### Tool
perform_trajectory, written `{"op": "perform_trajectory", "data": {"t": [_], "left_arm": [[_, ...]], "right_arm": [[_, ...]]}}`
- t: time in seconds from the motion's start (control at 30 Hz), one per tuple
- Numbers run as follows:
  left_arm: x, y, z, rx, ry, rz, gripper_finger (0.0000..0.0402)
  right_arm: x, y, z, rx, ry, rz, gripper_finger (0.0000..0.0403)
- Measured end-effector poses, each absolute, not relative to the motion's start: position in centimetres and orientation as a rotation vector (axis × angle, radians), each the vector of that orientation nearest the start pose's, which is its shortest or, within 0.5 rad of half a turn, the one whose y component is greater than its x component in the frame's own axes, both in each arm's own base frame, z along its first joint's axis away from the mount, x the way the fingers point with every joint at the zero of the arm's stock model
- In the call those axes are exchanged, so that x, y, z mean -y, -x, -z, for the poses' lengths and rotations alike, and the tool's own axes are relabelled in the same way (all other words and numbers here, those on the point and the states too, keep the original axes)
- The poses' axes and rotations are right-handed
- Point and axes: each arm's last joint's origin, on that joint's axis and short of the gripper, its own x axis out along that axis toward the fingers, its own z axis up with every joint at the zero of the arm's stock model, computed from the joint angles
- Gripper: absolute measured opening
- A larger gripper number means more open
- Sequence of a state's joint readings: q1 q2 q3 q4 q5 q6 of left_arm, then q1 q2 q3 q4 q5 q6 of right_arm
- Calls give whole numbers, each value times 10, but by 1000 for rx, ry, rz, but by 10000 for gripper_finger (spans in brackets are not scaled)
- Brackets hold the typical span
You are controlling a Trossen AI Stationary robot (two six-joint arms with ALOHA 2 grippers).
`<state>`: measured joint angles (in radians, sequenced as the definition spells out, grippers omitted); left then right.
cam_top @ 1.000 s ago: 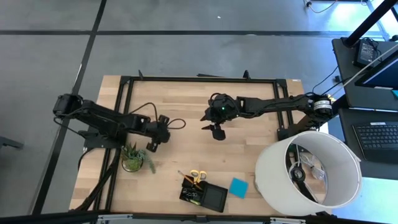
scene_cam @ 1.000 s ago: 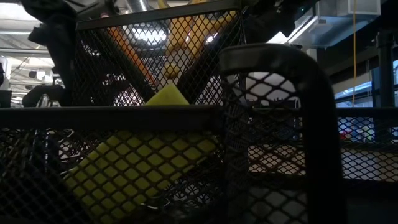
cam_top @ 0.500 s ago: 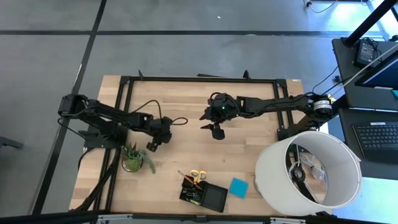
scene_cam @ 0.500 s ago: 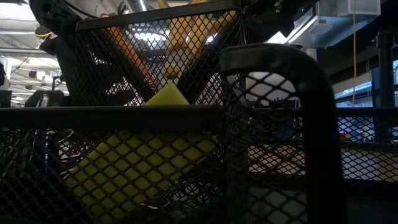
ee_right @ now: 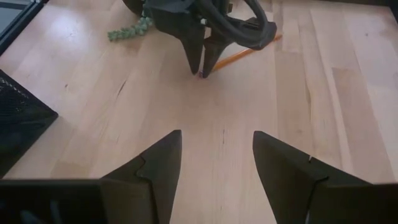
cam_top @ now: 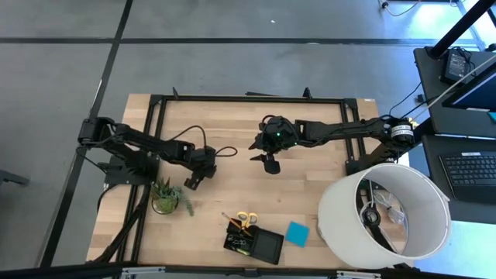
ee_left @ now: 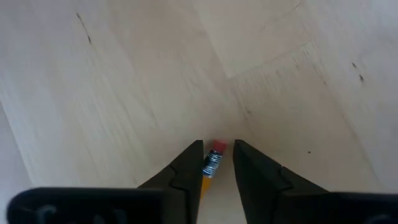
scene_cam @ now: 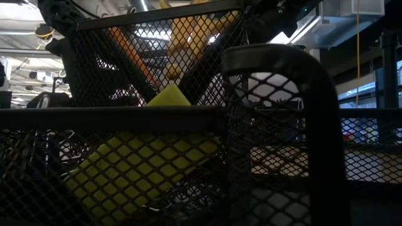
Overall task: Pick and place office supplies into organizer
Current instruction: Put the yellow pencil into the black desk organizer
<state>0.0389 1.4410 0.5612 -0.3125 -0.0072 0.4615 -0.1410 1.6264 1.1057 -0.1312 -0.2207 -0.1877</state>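
Straddling the orange pencil (ee_left: 210, 167), your L gripper (ee_left: 216, 163) has its eraser end betw. narrowed fingers, tips on the table (ee_left: 124, 74); contact unclear. R gripper (ee_right: 214, 165) hovers spread, facing it, well apart.

Matt wood, black mesh

You see a pale, matt, smooth-grained wooden surface (ee_left: 124, 74), an organizer (scene_cam: 188, 119) of black metal mesh, dark matt pincer fingers (ee_right: 283, 168), and a pencil (ee_left: 211, 163) with a banded metal ferrule.
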Motion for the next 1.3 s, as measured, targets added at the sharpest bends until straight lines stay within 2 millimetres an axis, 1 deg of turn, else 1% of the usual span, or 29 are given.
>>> {"op": "perform_trajectory", "data": {"t": [0.13, 0.4, 0.57, 0.77, 0.93, 1.07, 1.17, 1.3], "left_arm": [[-12, -224, -125, -1189, -348, 208, 63], [-15, -225, -121, -1203, -343, 192, 43], [-16, -227, -121, -1184, -351, 183, 11], [-15, -229, -122, -1159, -364, 168, 6], [-15, -231, -130, -1120, -336, 134, 5], [-16, -235, -145, -1047, -327, 115, 3], [-15, -233, -151, -1026, -323, 117, 3], [-15, -231, -164, -961, -311, 101, 3]], "right_arm": [[43, -351, -239, -632, 63, -137, 200], [43, -350, -238, -645, 54, -135, 200], [43, -350, -238, -644, 54, -135, 200], [43, -350, -238, -645, 58, -137, 200], [43, -350, -238, -651, 57, -137, 200], [43, -349, -238, -652, 57, -138, 200], [43, -349, -237, -653, 56, -138, 200], [43, -349, -237, -653, 56, -138, 200]]}}
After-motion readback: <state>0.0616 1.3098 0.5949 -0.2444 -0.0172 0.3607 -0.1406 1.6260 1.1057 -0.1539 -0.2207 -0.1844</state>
